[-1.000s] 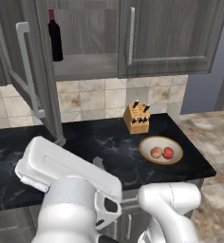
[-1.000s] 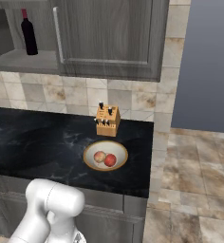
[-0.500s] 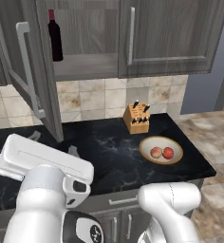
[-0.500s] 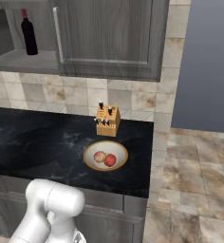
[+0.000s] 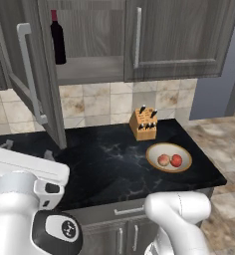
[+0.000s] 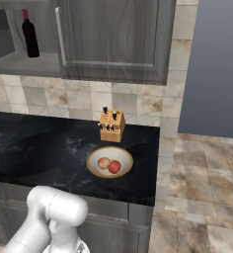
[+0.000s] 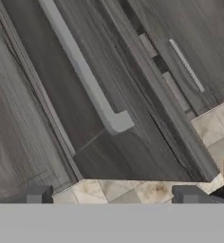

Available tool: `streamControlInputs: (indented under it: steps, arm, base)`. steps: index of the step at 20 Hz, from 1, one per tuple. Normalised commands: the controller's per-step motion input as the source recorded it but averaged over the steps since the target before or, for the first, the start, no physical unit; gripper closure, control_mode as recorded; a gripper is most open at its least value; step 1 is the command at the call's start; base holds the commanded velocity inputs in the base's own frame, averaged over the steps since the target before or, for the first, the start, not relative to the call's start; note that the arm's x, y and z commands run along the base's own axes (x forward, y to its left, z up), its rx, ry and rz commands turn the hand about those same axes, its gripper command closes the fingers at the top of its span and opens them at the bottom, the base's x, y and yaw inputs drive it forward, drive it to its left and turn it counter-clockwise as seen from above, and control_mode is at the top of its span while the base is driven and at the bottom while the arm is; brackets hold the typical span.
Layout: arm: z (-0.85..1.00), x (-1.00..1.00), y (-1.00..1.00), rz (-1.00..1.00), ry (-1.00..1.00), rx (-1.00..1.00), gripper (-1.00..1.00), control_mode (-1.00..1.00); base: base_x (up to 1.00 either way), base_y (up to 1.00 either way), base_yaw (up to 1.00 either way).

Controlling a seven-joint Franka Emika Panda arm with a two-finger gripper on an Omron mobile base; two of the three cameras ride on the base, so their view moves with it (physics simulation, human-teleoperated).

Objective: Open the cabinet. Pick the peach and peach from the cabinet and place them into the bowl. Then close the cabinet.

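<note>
Since the earlier frames the arm's white link has been swung slightly higher and further left in the left base view; the cabinet (image 5: 139,45), bowl (image 5: 169,158) and fruit are left where they were. The tool (image 7: 114,195) is released, its two dark tips spread wide apart in the hand view with nothing between them, and is faced toward the open door (image 7: 99,85) and its silver bar handle (image 7: 80,71). The cabinet is seen with its left door (image 5: 30,69) swung out and its right door shut; its wood is dark, grey-brown and grained. A dark bottle (image 5: 58,37) is stood on the shelf. Both peaches, one red-orange (image 5: 176,160) and one paler (image 5: 163,160), are lain touching inside the tan-rimmed round bowl on the black marbled surface (image 5: 109,164), near a wooden knife block (image 5: 143,124).
</note>
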Motion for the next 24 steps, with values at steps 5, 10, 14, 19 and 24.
streamControlInputs:
  steps: [5,10,14,19,24]
  arm:
    - [0.00,0.44,0.22,0.00,0.00,-0.02,-1.00,-1.00]
    - [0.00,0.49,0.07,0.00,0.00,-0.01,-1.00,-1.00]
    - [0.00,0.41,0.00,-0.04,0.00,-0.02,-1.00,-1.00]
    - [0.00,0.43,0.00,-0.08,0.00,-0.01,-1.00,-1.00]
    - [0.00,0.48,0.00,-0.10,0.00,0.00,-1.00,-1.00]
  base:
    - [0.00,0.00,0.00]
    - [0.00,0.00,0.00]
    - [0.00,0.00,0.00]
    - [0.00,0.00,0.00]
    - [0.00,0.00,0.00]
